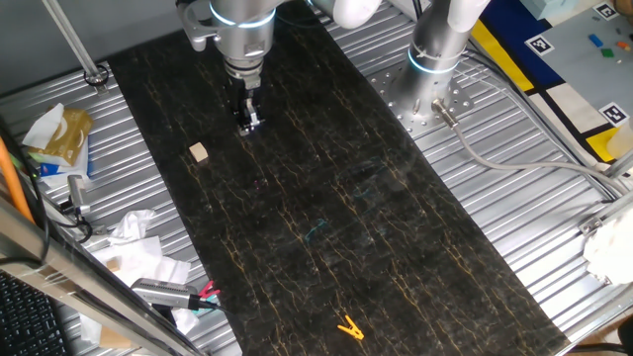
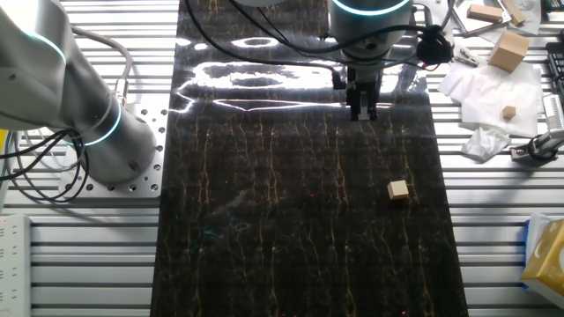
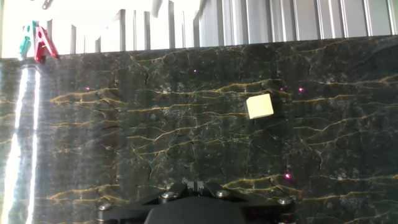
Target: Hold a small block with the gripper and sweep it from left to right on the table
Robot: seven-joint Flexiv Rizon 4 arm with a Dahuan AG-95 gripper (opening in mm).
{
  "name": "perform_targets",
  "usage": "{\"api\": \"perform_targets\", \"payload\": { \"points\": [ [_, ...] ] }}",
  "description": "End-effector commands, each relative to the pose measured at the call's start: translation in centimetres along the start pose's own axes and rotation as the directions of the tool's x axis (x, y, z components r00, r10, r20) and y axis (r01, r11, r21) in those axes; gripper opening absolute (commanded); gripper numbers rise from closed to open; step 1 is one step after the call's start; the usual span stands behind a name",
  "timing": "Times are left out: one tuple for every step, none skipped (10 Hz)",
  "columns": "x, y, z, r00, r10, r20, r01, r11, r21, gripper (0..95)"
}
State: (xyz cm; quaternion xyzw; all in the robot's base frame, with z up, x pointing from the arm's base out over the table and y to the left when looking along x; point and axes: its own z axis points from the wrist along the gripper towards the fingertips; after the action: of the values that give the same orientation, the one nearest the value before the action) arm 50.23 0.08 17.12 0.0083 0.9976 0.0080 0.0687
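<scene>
1. The table [image 1: 396,247] is a long black slab with a marble look: thin gold veins run lengthwise and there's a glossy patch of glare up at its 12 o'clock end in the other fixed view. Ribbed silver metal [image 1: 514,198] frames it on both long sides.
2. The small block [image 1: 199,151] is a tiny pale tan wooden cube with clean square faces and a matte finish. It sits flat on the slab, loose, with nothing touching it.
3. In one fixed view the block is at roughly 8 o'clock from the gripper [image 1: 248,127], near but clearly apart. In the hand view it shows up around 1 o'clock [image 3: 259,107].
4. The gripper is small, black and two-fingered, pointing straight down under a silver-white arm with a blue glowing ring [image 1: 242,17]. It's holding nothing; the fingers are closed.
5. The block is close to the slab's edge on its side. A yellow clip [image 1: 349,327] lies well away at the far end, with lots of bare slab between.
</scene>
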Motion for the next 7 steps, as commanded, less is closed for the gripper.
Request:
{"api": "perform_targets", "payload": {
  "points": [
    [0.07,0.01,-0.06,1.0,-0.002,0.0,0.002,1.0,-0.001,19.0],
    [0.07,0.01,-0.06,1.0,-0.003,-0.001,0.003,1.0,0.0,19.0],
    [0.07,0.01,-0.06,1.0,-0.003,-0.001,0.003,1.0,-0.001,19.0],
    [0.06,0.01,-0.06,1.0,-0.003,-0.001,0.003,1.0,-0.002,19.0],
    [0.04,0.02,-0.07,1.0,-0.005,-0.001,0.005,1.0,-0.002,19.0],
    [0.02,0.03,-0.07,1.0,-0.007,-0.001,0.007,1.0,-0.002,19.0],
    [0.01,0.04,-0.07,1.0,-0.008,-0.001,0.008,1.0,-0.002,19.0]
  ]
}}
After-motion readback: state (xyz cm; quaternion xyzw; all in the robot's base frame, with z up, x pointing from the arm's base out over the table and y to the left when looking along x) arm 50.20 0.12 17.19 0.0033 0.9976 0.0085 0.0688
